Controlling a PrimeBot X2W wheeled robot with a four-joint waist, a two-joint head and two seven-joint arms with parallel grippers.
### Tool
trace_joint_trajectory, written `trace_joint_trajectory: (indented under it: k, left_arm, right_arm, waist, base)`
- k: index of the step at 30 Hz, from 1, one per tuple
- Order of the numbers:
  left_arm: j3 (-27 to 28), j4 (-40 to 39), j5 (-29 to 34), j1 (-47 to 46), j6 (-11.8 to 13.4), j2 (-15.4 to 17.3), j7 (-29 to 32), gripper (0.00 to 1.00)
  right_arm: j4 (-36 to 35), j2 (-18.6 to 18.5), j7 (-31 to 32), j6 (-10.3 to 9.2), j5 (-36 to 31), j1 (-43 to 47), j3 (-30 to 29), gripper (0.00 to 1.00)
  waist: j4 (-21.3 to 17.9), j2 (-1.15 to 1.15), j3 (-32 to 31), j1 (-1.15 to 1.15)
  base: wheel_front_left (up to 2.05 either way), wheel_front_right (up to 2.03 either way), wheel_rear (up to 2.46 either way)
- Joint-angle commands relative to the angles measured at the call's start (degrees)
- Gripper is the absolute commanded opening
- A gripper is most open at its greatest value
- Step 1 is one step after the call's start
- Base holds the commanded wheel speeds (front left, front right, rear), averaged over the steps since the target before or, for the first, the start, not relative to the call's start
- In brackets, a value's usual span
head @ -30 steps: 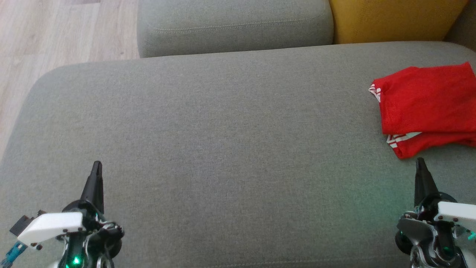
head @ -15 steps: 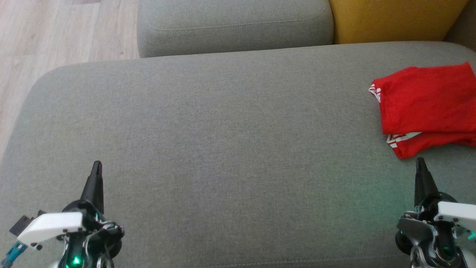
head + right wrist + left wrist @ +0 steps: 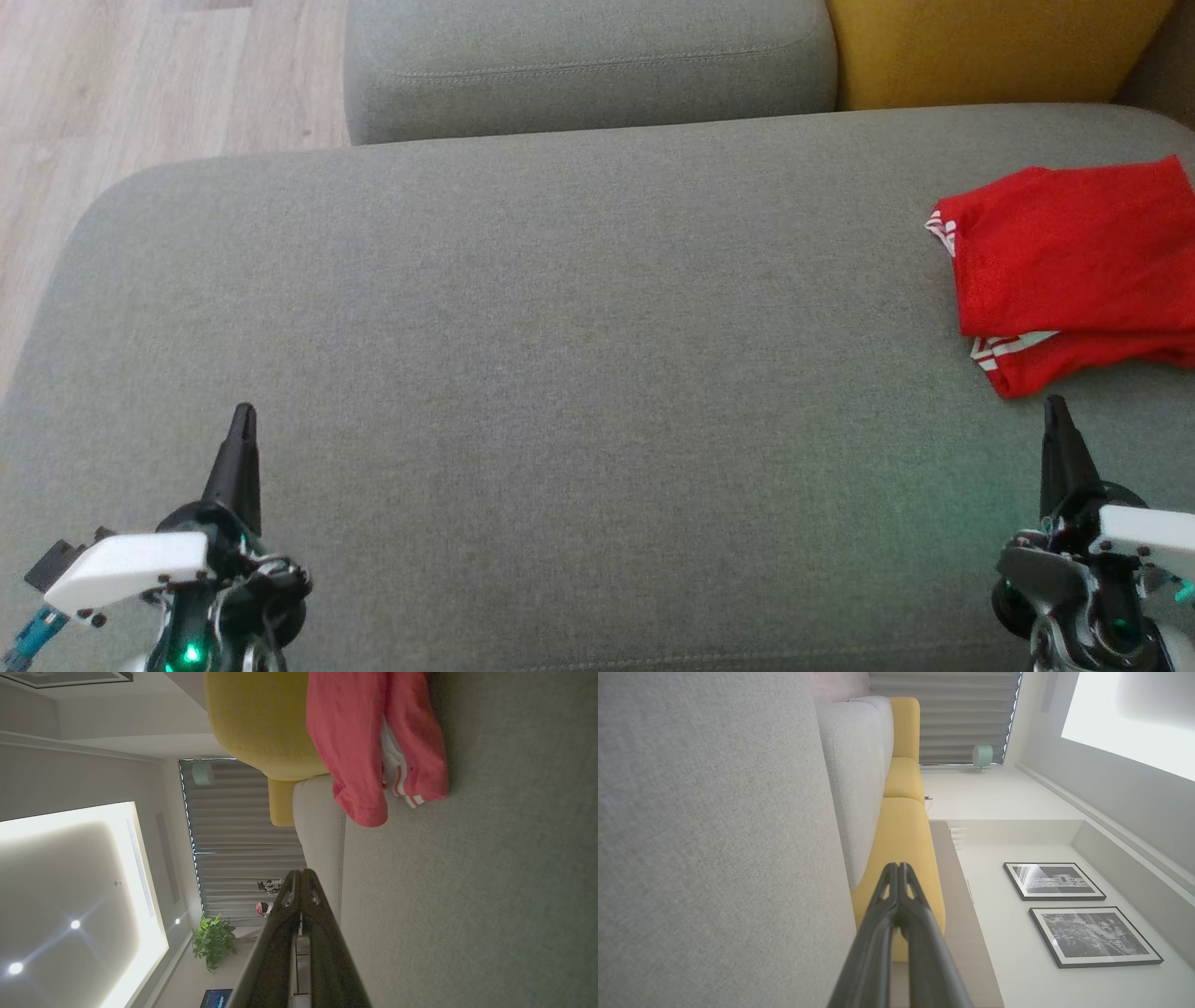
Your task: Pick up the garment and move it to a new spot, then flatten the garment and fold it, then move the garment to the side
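Observation:
A folded red garment (image 3: 1064, 257) with white stripes lies at the far right of the grey sofa seat (image 3: 560, 373); in the right wrist view the garment (image 3: 369, 742) lies ahead of the fingers. My right gripper (image 3: 1055, 411) (image 3: 301, 875) rests at the lower right, just short of the garment's near edge, shut and holding nothing. At the lower left my left gripper (image 3: 245, 415) (image 3: 899, 868) is also shut and empty, far from the garment.
A grey back cushion (image 3: 588, 61) and a yellow cushion (image 3: 980, 47) stand behind the seat. Wooden floor (image 3: 140, 84) lies beyond the seat's left edge. A wide stretch of bare seat spreads between the two grippers.

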Motion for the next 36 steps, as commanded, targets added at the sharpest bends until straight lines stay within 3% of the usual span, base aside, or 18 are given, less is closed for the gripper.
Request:
trace_joint_trajectory:
  k: [1, 36]
  left_arm:
    - [2.03, -1.50, -0.13, -3.13, -0.43, 0.29, 0.37, 0.00]
    - [2.10, -1.50, -0.07, -3.13, -0.43, 0.25, 0.43, 0.00]
  right_arm:
    - [-1.76, -0.26, 0.40, -0.04, 0.31, -3.19, 1.17, 0.00]
    - [-1.76, -0.24, 0.43, -0.04, 0.29, -3.19, 1.14, 0.00]
  waist:
    - [0.00, 0.00, 0.00, 0.00]
    - [0.00, 0.00, 0.00, 0.00]
  base:
    - [0.00, 0.00, 0.00]
    - [0.00, 0.00, 0.00]
